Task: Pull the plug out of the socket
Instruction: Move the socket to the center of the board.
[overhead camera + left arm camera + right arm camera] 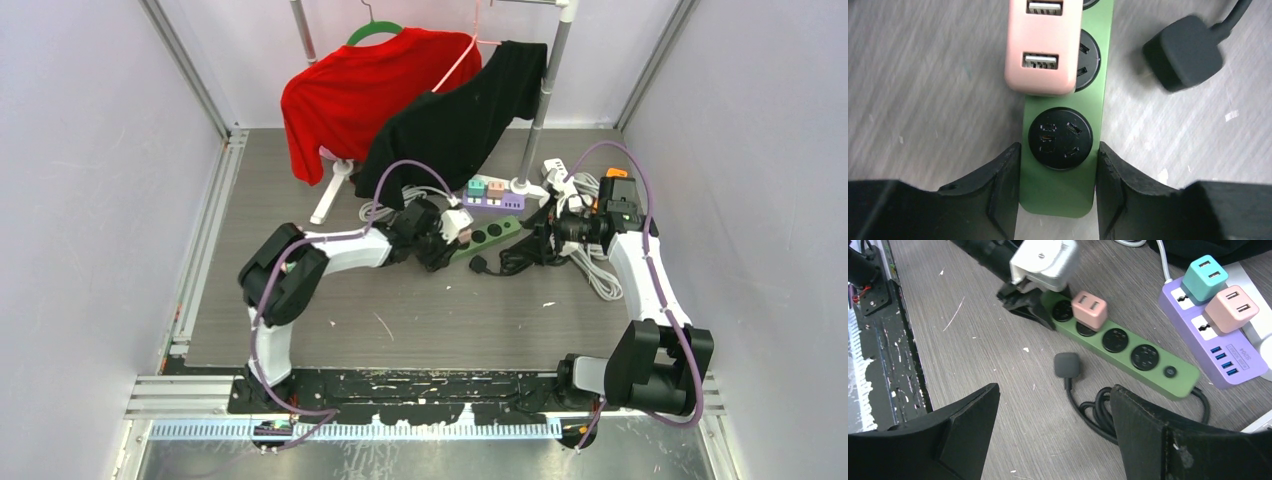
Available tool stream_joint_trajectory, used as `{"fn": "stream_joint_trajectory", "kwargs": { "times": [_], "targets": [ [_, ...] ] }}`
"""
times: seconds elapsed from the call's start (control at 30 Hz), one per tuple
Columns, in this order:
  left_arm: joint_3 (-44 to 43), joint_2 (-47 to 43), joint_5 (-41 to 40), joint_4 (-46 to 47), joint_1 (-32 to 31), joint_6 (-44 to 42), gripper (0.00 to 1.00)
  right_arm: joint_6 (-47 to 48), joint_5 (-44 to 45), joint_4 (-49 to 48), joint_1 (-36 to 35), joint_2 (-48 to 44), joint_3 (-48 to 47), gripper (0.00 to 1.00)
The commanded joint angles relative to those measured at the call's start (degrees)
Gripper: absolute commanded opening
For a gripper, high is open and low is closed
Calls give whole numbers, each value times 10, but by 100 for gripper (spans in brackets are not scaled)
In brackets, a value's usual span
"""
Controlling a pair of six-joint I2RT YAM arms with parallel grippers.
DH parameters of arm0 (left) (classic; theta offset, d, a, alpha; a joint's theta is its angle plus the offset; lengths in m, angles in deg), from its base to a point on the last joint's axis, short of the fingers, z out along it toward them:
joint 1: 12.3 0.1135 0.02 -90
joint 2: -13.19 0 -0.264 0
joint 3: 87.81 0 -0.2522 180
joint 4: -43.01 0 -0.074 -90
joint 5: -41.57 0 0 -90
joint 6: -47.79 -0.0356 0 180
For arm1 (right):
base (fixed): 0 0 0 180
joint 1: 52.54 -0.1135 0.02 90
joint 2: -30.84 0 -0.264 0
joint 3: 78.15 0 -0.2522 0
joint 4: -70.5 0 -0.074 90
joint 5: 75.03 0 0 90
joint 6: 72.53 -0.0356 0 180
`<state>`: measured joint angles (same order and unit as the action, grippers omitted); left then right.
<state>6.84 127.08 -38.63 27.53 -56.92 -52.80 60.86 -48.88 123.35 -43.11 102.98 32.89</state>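
The grey bench (pixel 420 310) carries three power strips. The green power strip (pixel 492 236) lies flat. In the top view its long axis runs on a diagonal from near left to far right, and its sockets face up. The left pincer (pixel 1058 147) is clenched on its near-left end, with one finger (pixel 1003 185) against each long side of the strip (pixel 1058 190).

Of its four round sockets, the one nearest the held end is bare. The next holds the pink USB plug (pixel 1089 310). The remaining two, and the switch at the far end, are uncovered. The pink USB plug (pixel 1043 45) stands upright in its socket with its two USB ports facing up.

The purple power strip (pixel 1215 357) lies just beyond, at an angle to the green one (pixel 1178 377). It holds a teal cube (pixel 1205 277) and a peach cube (pixel 1230 310) side by side.

The right pincer (pixel 1054 390) hangs above the bench with its fingers spread wide and nothing between them.

A black plug (pixel 1067 364) lies loose on the bench just beside the green strip. Its cord (pixel 1098 412) is coiled near the far end.
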Motion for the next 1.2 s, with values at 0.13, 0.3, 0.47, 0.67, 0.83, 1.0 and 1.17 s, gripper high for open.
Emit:
{"fn": "stream_joint_trajectory", "kwargs": {
  "times": [0.13, 0.3, 0.47, 0.67, 0.83, 1.0, 1.17],
  "targets": [
    [164, -176, -42, 40, -42, 39, 5, 25, -29, 16, -7, 6, -6, 85],
    [267, -251, -54, 67, -76, 127, 5, 52, -25, 24, -41, 13, 2, 84],
    [347, -313, -109, 109, -146, 198, 5, 174, -26, 66, -103, 30, 18, 85],
    [369, -304, -162, 150, -201, 219, 34, 322, -27, 128, -179, 51, 32, 92],
    [364, -297, -182, 157, -216, 217, 54, 342, -13, 126, -220, 60, 36, 94],
    [415, -364, -185, 209, -217, 203, 75, 345, 12, 119, -253, 72, 34, 96],
    [484, -454, -184, 252, -216, 185, 100, 328, 37, 98, -288, 86, 30, 96]
  ]
}}
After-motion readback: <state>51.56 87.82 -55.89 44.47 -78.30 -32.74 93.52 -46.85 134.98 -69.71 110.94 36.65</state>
